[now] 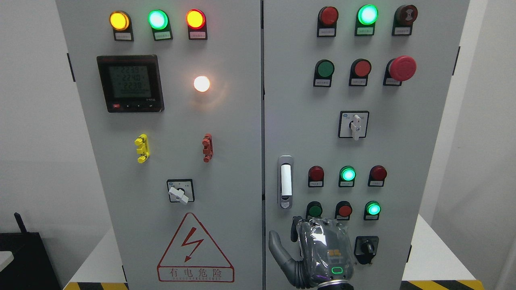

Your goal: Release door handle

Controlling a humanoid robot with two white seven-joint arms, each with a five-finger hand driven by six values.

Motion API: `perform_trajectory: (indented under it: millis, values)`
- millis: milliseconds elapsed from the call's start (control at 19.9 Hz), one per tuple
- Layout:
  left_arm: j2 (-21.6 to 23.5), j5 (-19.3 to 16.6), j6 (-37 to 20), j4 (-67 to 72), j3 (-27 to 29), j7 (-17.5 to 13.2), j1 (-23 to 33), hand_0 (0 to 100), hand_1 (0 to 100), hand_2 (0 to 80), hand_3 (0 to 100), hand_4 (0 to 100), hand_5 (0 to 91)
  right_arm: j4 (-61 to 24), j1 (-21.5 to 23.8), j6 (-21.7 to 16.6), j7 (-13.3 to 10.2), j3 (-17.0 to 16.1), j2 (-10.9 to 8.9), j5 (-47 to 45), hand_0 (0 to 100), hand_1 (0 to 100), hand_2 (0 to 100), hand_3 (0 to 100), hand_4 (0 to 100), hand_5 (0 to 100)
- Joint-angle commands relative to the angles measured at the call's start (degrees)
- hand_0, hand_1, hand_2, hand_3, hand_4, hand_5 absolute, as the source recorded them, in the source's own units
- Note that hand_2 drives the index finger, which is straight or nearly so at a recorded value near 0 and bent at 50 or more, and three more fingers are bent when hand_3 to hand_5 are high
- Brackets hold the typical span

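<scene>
Below the door handle [285,182], at the bottom edge of the picture, one robot hand [318,251] shows, back toward the camera; its arm rises from the bottom right of the middle, so I take it for the right hand. No left hand is in view.

Largest in the scene is a grey electrical cabinet [225,133] with two doors, filling most of the frame. The handle sits on the right door [427,133], just right of the centre seam, a slim upright silver latch with a white grip, lying flush in its recess.

The hand hangs apart from the handle, lower and slightly to its right. Its thumb [278,251] stretches out to the left and its fingers [296,229] look relaxed and loosely open, holding nothing.

Judging from this, the release is still to come. To do it well, the hand should go on up along the door, clear of the red and green push buttons [344,210] just beside its fingers, and of the black rotary switch [366,247] to the right.
</scene>
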Motion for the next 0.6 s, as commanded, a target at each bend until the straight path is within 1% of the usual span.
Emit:
perform_trajectory:
  millis: [0,100,150,552]
  values:
    - [0.1,0.0,0.0,0.0,1.0,0.0,-1.5,12,39,0.0,0,0,0.0,-0.1,-1.8,0.7,1.3,-0.5,0.19,0.7,39,2,99,100,89,98]
    - [0.1,0.0,0.0,0.0,1.0,0.0,-1.5,12,39,0.0,0,0,0.0,0.2,-3.1,2.0,2.0,-0.5,0.19,0.7,38,3,99,100,89,98]
    - [0.1,0.0,0.0,0.0,1.0,0.0,-1.5,12,39,0.0,0,0,0.0,0.2,-3.7,2.1,2.4,-0.6,0.10,0.7,38,3,99,100,89,98]
    - [0.0,0.0,0.0,0.0,1.0,0.0,-1.4,12,39,0.0,0,0,0.0,2.6,-6.2,2.1,2.6,-2.5,0.10,0.7,38,4,100,100,89,98]
